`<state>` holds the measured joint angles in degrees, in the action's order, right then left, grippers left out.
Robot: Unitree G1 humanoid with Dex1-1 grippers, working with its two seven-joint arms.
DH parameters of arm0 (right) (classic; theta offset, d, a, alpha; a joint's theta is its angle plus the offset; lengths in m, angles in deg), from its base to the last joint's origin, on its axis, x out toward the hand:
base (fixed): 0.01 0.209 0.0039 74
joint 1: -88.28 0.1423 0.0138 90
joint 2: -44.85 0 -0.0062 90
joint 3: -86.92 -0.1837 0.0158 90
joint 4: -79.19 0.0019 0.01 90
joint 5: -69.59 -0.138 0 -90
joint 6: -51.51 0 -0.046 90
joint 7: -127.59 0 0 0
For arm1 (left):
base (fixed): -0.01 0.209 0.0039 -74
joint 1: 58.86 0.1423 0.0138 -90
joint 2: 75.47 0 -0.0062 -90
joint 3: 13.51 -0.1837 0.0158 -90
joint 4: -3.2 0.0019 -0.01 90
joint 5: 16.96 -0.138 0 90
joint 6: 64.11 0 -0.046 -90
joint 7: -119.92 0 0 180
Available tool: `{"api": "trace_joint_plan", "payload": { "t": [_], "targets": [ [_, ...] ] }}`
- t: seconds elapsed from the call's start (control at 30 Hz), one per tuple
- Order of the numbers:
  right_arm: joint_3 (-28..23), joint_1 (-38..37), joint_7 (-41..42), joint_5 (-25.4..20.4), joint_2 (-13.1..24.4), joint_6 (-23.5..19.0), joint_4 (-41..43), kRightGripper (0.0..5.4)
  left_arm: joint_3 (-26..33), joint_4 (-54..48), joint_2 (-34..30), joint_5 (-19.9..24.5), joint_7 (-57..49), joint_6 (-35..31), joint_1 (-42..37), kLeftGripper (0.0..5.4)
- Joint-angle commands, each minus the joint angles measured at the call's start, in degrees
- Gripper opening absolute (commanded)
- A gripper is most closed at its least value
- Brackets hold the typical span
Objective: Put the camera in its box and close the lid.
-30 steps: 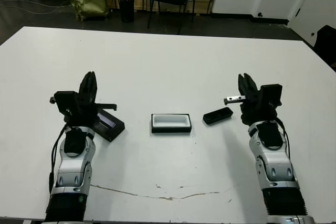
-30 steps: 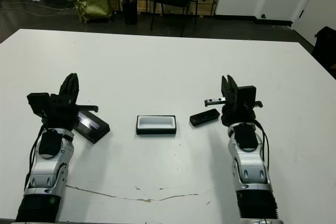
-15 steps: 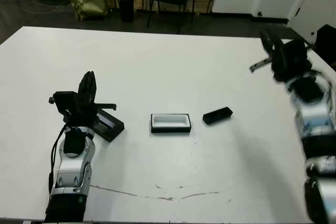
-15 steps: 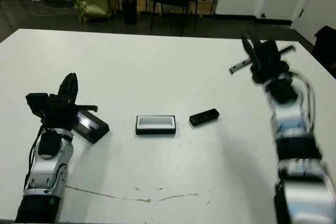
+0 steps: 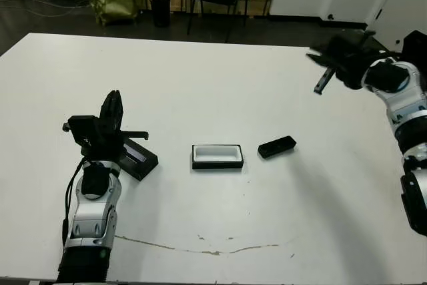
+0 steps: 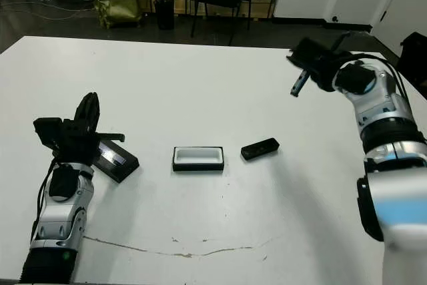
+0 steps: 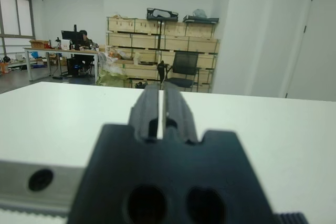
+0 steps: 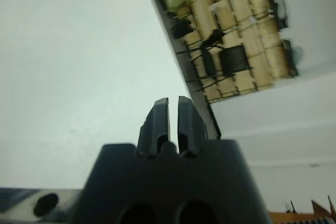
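On the tabletop [image 5: 220, 85] in the head views, the box [image 5: 217, 157] lies well right of the left gripper [image 5: 112, 108], the lid [image 5: 137, 158] just beside it, the camera [image 5: 276, 146] below the raised right gripper [image 6: 303, 55]. Both wrist views show fingers [image 7: 157, 109] pressed together, empty.

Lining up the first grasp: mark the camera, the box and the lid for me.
camera [image 5: 277, 146], left eye view, middle of its top.
box [image 5: 217, 164], left eye view, near rim.
lid [image 5: 139, 156], left eye view, striped top.

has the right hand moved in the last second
Yes. The right hand has left its spot beside the camera, which lies where it was, and gone up toward the table's far right edge.
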<state>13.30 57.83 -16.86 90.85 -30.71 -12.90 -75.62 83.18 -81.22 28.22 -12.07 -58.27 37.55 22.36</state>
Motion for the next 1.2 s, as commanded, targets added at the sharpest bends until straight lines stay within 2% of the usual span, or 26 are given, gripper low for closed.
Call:
{"api": "trace_joint_plan", "payload": {
  "t": [0.03,0.33,0.63,0.9,1.0,1.2],
  "targets": [
    [2.01,0.51,3.48,1.24,-1.60,0.85,-1.97,0.00,0.03,1.12,-0.56,-0.32,0.20,0.25,-0.14,0.05],
    [5.76,-0.76,4.33,4.66,-4.13,-0.93,-3.13,0.00,0.31,1.12,-0.42,0.13,0.34,-0.07,-0.28,0.05],
    [8.32,-2.14,3.22,7.02,-5.48,0.87,-5.88,0.00,0.26,0.62,-0.44,-0.55,-0.19,-0.38,0.16,0.05],
    [11.28,-2.30,1.52,10.81,-5.31,-2.84,-7.40,0.00,0.16,0.23,-0.17,-0.68,-0.84,-0.67,0.65,0.05],
    [11.05,-2.53,2.09,10.63,-5.36,-3.97,-8.04,0.00,0.15,0.30,-0.11,-0.15,-0.54,-0.65,0.66,0.05],
    [9.47,-3.59,5.20,8.42,-4.62,-0.96,-9.03,0.00,0.02,0.09,-0.10,-0.18,-0.51,-0.79,0.80,0.05]
  ]
}}
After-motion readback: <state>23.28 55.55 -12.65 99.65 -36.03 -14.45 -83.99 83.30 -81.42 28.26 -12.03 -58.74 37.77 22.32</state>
